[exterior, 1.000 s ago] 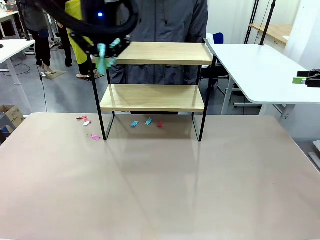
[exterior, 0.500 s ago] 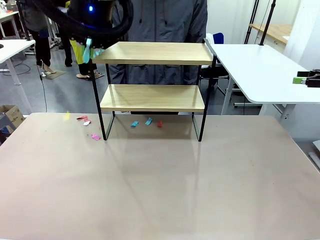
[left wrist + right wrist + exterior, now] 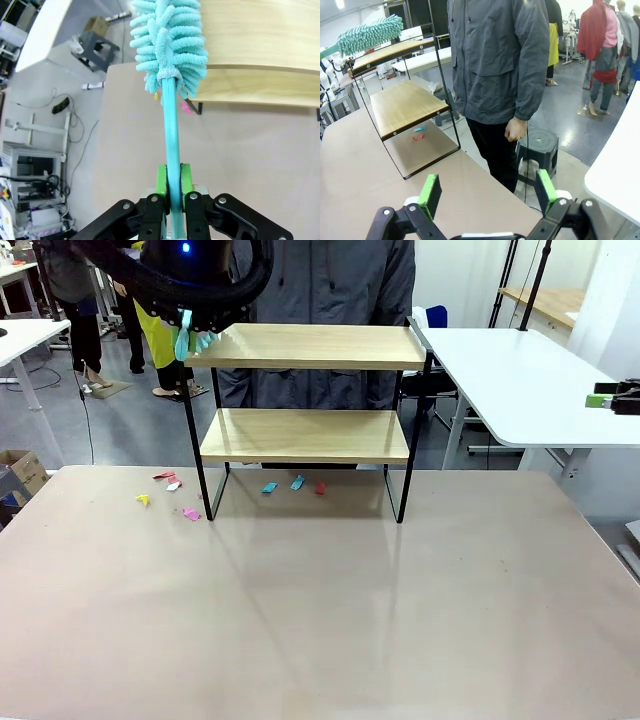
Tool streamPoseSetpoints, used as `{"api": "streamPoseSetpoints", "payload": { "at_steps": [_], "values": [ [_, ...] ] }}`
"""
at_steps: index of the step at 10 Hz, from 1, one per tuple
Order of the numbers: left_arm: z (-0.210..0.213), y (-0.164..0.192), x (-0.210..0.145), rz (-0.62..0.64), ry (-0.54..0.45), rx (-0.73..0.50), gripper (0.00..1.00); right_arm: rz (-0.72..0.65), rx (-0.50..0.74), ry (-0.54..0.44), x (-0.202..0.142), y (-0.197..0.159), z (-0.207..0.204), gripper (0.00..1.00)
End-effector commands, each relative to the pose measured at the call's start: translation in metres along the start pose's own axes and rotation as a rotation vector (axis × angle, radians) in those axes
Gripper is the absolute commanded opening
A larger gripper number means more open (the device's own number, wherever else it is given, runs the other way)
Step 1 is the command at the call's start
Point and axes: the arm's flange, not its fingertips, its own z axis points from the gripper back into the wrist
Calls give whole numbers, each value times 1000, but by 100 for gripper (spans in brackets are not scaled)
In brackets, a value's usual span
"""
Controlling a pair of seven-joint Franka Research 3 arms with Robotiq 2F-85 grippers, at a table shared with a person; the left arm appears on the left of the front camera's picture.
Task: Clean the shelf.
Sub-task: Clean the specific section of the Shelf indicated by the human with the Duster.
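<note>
- Left gripper (image 3: 172, 184) is seen clamped on the thin turquoise handle of a duster (image 3: 169, 45), with its green pads pressed against the handle from both sides.
- The duster is held out ahead of the fingers, and its fluffy head is found at the left end of the top board of the shelf (image 3: 305, 435). The head seems to touch the board's edge, but this cannot be made out for certain.
- The shelf is placed on the far part of the table (image 3: 320, 620).
- Small coloured scraps (image 3: 190, 513) are scattered on the table just left of the shelf's left legs, and a few more are seen beneath the lower board.
- Right gripper (image 3: 487, 192) is seen with its jaws spread wide, well off to the right of the shelf.
- A person in a grey jacket (image 3: 330, 280) is seen standing behind the shelf.
</note>
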Motion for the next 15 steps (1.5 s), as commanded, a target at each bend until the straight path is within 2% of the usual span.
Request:
{"api": "streamPoseSetpoints", "payload": {
  "at_steps": [1, 2, 4, 7, 10, 11, 13, 14, 15],
  "values": [
    [3, 4, 0, 4, -16, 20, 13, 6, -2, 5, 2, 0, -1, 100],
    [0, 0, 0, 0, 0, 0, 13, 6, -2, 5, 2, 0, -1, 100],
    [-2, 16, 3, 40, 6, -130, 13, 6, -2, 5, 2, 0, -1, 100],
    [-11, 51, 4, 44, 25, -438, 13, 6, -2, 5, 2, 0, -1, 100],
    [-17, 88, 0, 19, 2, -742, 13, 6, -2, 5, 2, 0, -1, 100],
    [-19, 98, -2, -19, 3, -848, 13, 6, -2, 5, 2, 0, -1, 100],
    [-21, 118, -5, -191, 13, -1044, 13, 6, -2, 5, 2, 0, -1, 100],
    [-18, 132, -5, -286, 14, -1101, 13, 6, -2, 5, 2, 0, -1, 100],
    [-16, 142, -6, -390, 37, -1061, 13, 6, -2, 5, 2, 0, -1, 100]
  ]
}}
